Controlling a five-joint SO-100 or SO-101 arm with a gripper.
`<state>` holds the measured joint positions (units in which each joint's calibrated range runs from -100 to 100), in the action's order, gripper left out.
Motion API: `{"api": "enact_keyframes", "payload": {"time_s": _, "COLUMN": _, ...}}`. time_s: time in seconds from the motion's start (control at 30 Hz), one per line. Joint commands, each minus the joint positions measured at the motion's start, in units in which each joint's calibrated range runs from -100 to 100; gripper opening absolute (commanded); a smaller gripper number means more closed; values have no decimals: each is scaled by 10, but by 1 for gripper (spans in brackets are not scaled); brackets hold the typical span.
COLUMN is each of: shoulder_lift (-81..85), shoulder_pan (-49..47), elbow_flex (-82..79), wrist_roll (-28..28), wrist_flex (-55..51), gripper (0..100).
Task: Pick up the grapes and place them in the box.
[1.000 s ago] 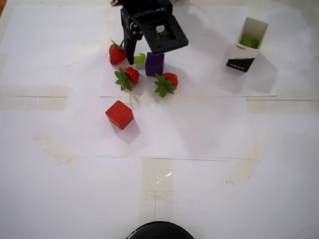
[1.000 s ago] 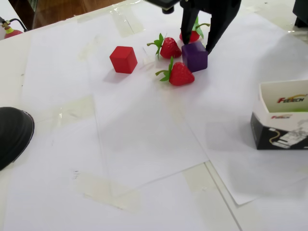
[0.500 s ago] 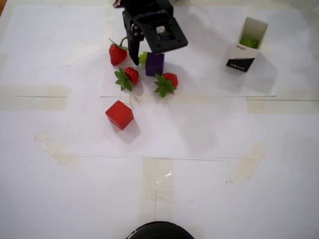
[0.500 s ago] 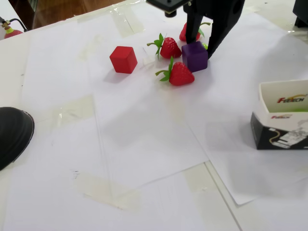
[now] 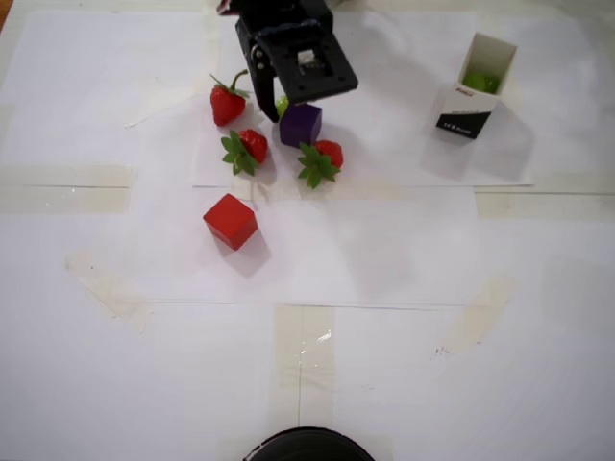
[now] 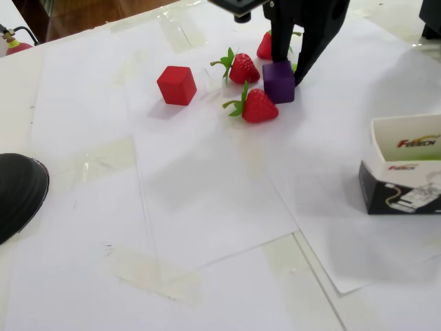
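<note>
Right, here is how I read it from my seat.

Grape: a sliver of light green [image 5: 281,104] shows between the gripper's fingers in the overhead view, just left of the purple cube [image 5: 301,124]; in the fixed view only a speck of green [image 6: 295,67] peeks out at the cube's right edge. Most of it is hidden under the tool.

Gripper: the gripper [image 5: 279,110] is down at the table with its fingers either side of the grape and only a narrow gap between them. I cannot tell whether they are pinching it yet.

Box: the box [image 5: 478,84] stands far right in the overhead view, well apart from the cluster, mouth open, with something green already inside.

Neighbours: one strawberry [image 5: 226,102] lies just left of the gripper, two more [image 5: 245,147] [image 5: 320,157] sit nearer, and a red cube [image 5: 231,221] nearer still.

Handling: I judge the grape light, hard and glossy, so it should be slippery and prone to squirt out of a squeeze.

Hold: I would take it across its short middle, fingers square to it, with gentle pressure.

Risk: the purple cube appears to touch or nearly touch the grape, so I expect one finger could nudge the cube or catch it instead.
</note>
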<state>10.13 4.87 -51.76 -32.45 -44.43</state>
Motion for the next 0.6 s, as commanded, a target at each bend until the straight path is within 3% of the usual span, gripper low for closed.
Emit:
{"api": "enact_keyframes", "payload": {"time_s": 0.0, "shoulder_lift": 9, "shoulder_pan": 13, "elbow_flex": 7, "wrist_roll": -2, "wrist_flex": 7, "gripper": 5}}
{"api": "enact_keyframes", "payload": {"time_s": 0.33, "shoulder_lift": 14, "shoulder_pan": 11, "elbow_flex": 94, "wrist_roll": 8, "wrist_flex": -74, "gripper": 4}}
{"api": "enact_keyframes", "payload": {"time_s": 0.57, "shoulder_lift": 34, "shoulder_pan": -18, "elbow_flex": 309, "wrist_roll": 9, "wrist_flex": -278, "gripper": 4}}
